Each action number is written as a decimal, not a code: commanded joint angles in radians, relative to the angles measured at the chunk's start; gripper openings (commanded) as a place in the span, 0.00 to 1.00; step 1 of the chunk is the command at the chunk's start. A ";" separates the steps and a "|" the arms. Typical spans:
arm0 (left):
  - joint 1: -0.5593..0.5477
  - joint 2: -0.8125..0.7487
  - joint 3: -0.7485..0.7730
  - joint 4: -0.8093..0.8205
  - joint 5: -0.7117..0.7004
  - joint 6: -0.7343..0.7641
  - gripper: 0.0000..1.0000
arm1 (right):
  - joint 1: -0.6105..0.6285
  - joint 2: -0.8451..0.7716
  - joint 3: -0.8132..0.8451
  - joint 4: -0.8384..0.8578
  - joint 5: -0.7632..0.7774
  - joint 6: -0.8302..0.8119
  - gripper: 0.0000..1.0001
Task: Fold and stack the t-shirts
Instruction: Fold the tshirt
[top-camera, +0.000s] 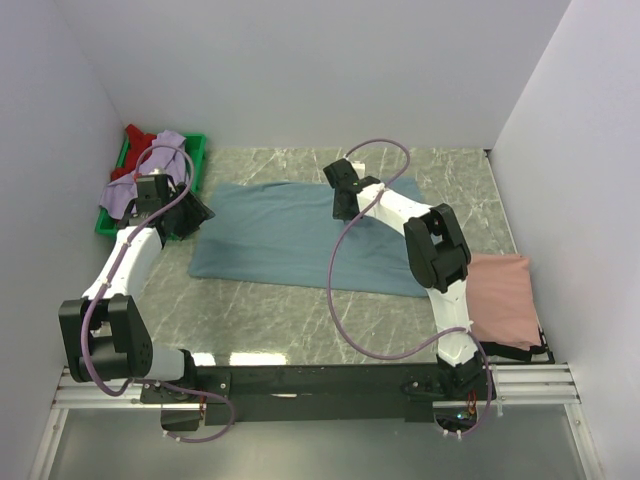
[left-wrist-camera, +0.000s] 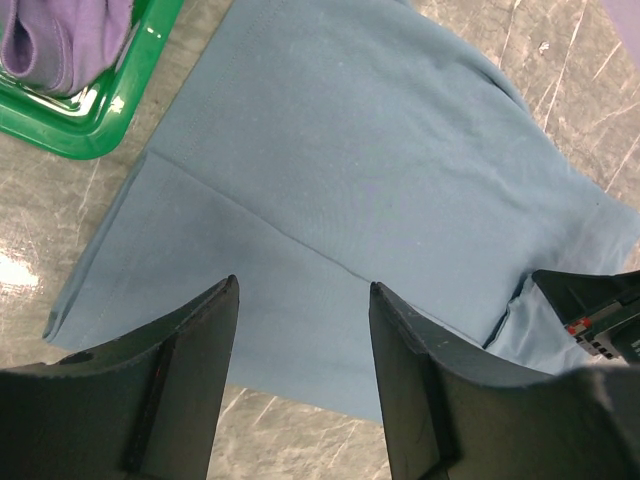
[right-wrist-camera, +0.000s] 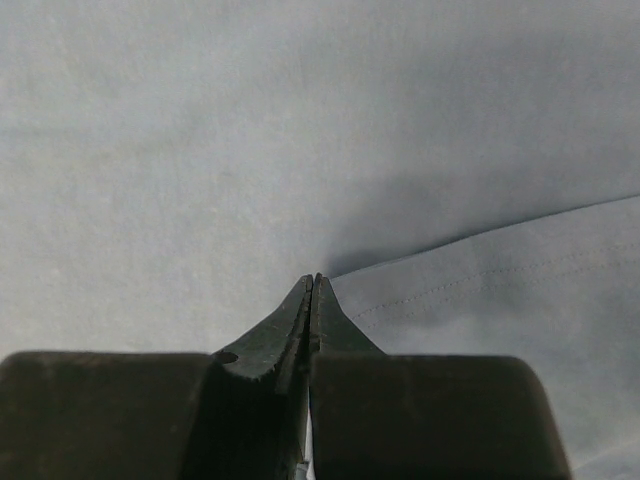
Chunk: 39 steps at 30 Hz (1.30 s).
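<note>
On the bench (top-camera: 280, 310) the grey-blue t-shirt (top-camera: 300, 235) lay spread in the middle, looking only partly folded, with a crease running across its near-left part. The salmon pink t-shirt (top-camera: 505, 300) sat folded by the right arm's base, so I judged one shirt done. The lavender t-shirt (top-camera: 150, 170) and red t-shirt (top-camera: 135, 137) were heaped in the green tray (top-camera: 105, 225), not yet touched. The left hand (left-wrist-camera: 300, 290) hung released over the blue shirt's left edge. The right hand (right-wrist-camera: 315, 280) was clenched, its tips at a fold, though I couldn't tell if it pinched any cloth.
</note>
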 joint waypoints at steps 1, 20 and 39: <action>-0.002 0.008 -0.007 0.029 0.019 0.015 0.60 | 0.011 -0.096 -0.051 0.090 0.008 -0.012 0.00; -0.002 0.033 -0.006 0.028 0.003 0.014 0.61 | 0.014 -0.128 -0.102 0.161 -0.019 0.005 0.00; -0.025 0.207 0.170 0.029 -0.019 -0.080 0.63 | -0.029 -0.219 -0.137 0.195 -0.074 0.012 0.45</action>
